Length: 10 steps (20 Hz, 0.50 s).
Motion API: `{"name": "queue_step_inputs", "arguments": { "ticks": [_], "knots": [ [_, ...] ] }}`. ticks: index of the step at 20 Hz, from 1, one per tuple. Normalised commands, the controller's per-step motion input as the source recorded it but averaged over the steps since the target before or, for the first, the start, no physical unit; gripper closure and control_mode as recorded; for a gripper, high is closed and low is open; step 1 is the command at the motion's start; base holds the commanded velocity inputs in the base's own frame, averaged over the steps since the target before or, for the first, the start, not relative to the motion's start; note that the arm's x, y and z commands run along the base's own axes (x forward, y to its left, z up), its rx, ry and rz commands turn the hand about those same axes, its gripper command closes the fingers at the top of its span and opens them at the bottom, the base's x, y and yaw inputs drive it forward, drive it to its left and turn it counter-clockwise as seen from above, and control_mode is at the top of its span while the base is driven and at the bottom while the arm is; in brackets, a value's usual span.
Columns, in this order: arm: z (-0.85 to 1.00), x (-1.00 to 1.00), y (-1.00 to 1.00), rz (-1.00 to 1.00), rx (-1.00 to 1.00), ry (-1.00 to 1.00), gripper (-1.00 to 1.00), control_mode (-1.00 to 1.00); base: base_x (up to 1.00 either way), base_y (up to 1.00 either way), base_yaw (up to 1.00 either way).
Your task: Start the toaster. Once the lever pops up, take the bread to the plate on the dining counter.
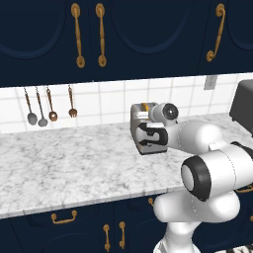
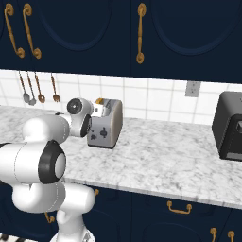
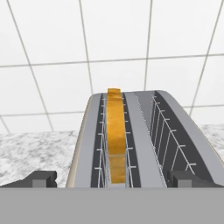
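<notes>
The silver-grey toaster [image 1: 157,144] [image 2: 112,120] stands near the back of the marbled worktop. The bread [image 3: 116,129], a golden-tan slice, stands upright in the left slot, and its top edge pokes out [image 1: 145,106] [image 2: 99,101]. The right slot is empty. My gripper [image 3: 113,180] [image 1: 147,137] hovers at the toaster's near narrow end. It is open, with both fingertips at that end and nothing held. My hand hides much of that end in the left base view. The plate and the dining counter are out of view.
A larger dark grey appliance [image 2: 229,125] [image 1: 242,106] stands further right on the worktop [image 1: 64,163]. Several utensils [image 1: 49,106] hang on the tiled wall at the left. Navy wall cabinets hang overhead. A wall outlet [image 2: 191,88] sits right of the toaster.
</notes>
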Motion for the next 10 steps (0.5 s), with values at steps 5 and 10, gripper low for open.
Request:
{"name": "queue_step_inputs", "arguments": {
  "ticks": [5, 10],
  "knots": [
    [0.0, 0.0, 0.0, 0.0, 0.0, 0.0, -1.0, -1.0, 0.0, 0.0, 0.0],
    [0.0, 0.0, 0.0, 0.0, 0.0, 0.0, -1.0, -1.0, 0.0, 0.0, 0.0]
  ]
}}
